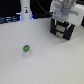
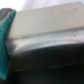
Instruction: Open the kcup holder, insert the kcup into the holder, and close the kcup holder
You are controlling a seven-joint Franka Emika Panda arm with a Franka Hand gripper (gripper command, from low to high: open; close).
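The kcup, a small white pod with a green and dark top, stands on the white table toward the exterior view's left, far from the arm. The black kcup holder sits at the back on the exterior view's right. My gripper hangs right at the top front of the holder; whether it grips anything is hidden. The wrist view is a blurred close-up of a grey surface with a dark edge below and a teal finger pad at one side. The kcup does not show there.
A tall white bottle-shaped post stands at the back on the exterior view's left, with dark items along the back edge. The white table stretches between the kcup and the holder.
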